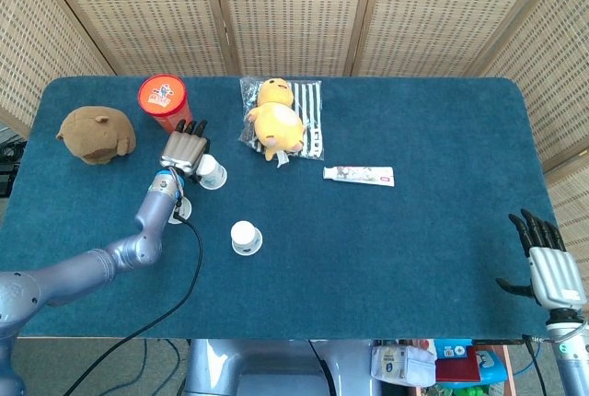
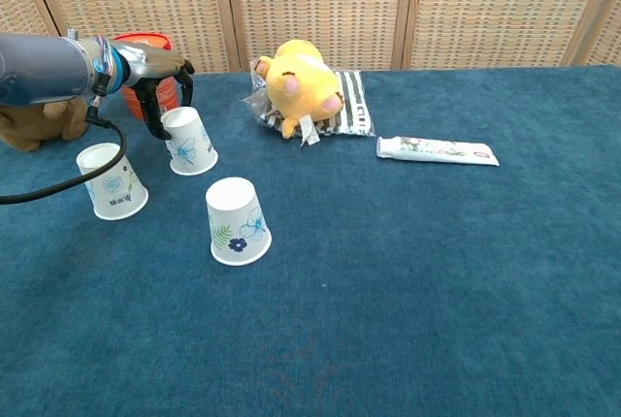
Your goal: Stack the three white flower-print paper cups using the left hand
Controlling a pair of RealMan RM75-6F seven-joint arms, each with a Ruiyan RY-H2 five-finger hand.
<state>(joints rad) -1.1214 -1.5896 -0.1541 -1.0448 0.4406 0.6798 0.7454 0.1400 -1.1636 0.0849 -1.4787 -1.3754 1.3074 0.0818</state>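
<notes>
Screened lab: wicker partitions, blue table

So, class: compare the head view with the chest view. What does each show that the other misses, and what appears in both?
Only the head view shows the right hand, at the table's near right corner, and the cups from above, so their flat bases face up.

Only the chest view shows the flower prints on the cups' sides and the left hand's fingers reaching down beside the far cup.

Both show the left hand, three upside-down cups, red tub, brown plush, yellow plush and tube.
</notes>
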